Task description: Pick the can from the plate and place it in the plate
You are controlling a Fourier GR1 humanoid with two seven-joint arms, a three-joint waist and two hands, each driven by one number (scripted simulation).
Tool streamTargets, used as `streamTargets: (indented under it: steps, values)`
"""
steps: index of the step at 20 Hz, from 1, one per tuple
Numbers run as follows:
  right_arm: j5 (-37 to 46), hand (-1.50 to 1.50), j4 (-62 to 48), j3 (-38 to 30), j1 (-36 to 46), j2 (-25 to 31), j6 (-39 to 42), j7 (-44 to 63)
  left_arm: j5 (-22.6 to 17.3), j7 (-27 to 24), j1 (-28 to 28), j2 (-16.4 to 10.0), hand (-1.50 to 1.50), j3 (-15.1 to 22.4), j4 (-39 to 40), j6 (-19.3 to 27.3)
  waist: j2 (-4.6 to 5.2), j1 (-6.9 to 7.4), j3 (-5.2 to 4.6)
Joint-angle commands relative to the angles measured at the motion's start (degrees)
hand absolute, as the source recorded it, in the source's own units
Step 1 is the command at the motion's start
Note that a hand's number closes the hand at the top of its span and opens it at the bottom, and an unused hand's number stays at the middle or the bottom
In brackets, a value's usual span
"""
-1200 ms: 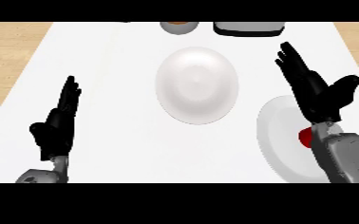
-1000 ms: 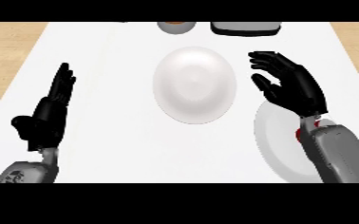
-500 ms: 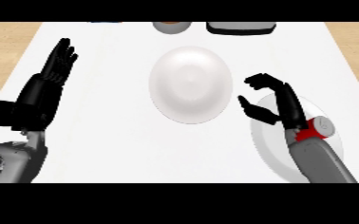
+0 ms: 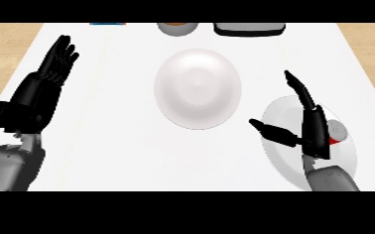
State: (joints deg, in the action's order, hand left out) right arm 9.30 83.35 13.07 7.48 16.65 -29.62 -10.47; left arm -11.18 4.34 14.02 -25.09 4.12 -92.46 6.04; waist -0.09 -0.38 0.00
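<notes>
Can [image 4: 336, 128]: small cylinder with a pale grey round top and a sliver of red side below it. It stands on the right plate [image 4: 282, 110], in the plate's right half. The right robot hand [image 4: 313, 129] hides much of it. Whether hand and can are in contact: cannot tell.

Right plate: white, smooth and round with a thin rim. The grey forearm covers its near part.

Middle plate [image 4: 198, 88]: white and glossy, taller than wide in this view, with faint concentric rings. It lies apart from the right plate.

Right robot hand: matte black and open. Its fingers are straight and point away from the robot. The thumb [image 4: 270, 129] is spread leftward across the right plate's left rim. The fingers are not curled round the can.

Left robot hand [image 4: 40, 91]: matte black and open, fingers up. It rests near the left edge of the surface [image 4: 110, 139], well apart from both plates.

Surface: flat, plain white, no visible texture. Tan wood-grain flooring [image 4: 16, 34] shows past both far corners.

Far edge, all cut off by the view's limit:
- a round grey bowl [image 4: 178, 28] with a brownish inside
- a dark rounded-rectangular tray [image 4: 249, 28] with a grey inside
- a thin blue strip [image 4: 108, 24]
</notes>
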Motion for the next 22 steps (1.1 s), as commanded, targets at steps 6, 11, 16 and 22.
streamTargets:
  steps: [6,11,16,22]
  values:
    - [11.0,-1.5,10.33,0.18,0.28,18.82,11.07,30.87,-0.42,-0.09,-1.18,-1.34,0.0,-1.92,0.37,-1.91,-0.54,-0.32,-0.4]
    - [10.73,-1.5,14.41,3.43,2.17,26.02,26.03,48.05,-0.87,1.68,1.86,-0.44,0.0,-1.62,1.37,-1.82,-0.32,-0.8,-0.45]
    - [4.1,-1.5,15.93,5.69,5.73,27.99,40.43,60.89,-1.02,-0.14,-0.49,-0.9,0.0,-2.21,0.25,-3.19,-0.07,0.94,-0.23]
    - [4.53,-1.5,15.88,5.92,9.0,23.04,45.5,70.15,2.07,1.45,1.0,2.74,0.0,-0.59,-0.2,-1.82,0.08,0.59,-0.02]
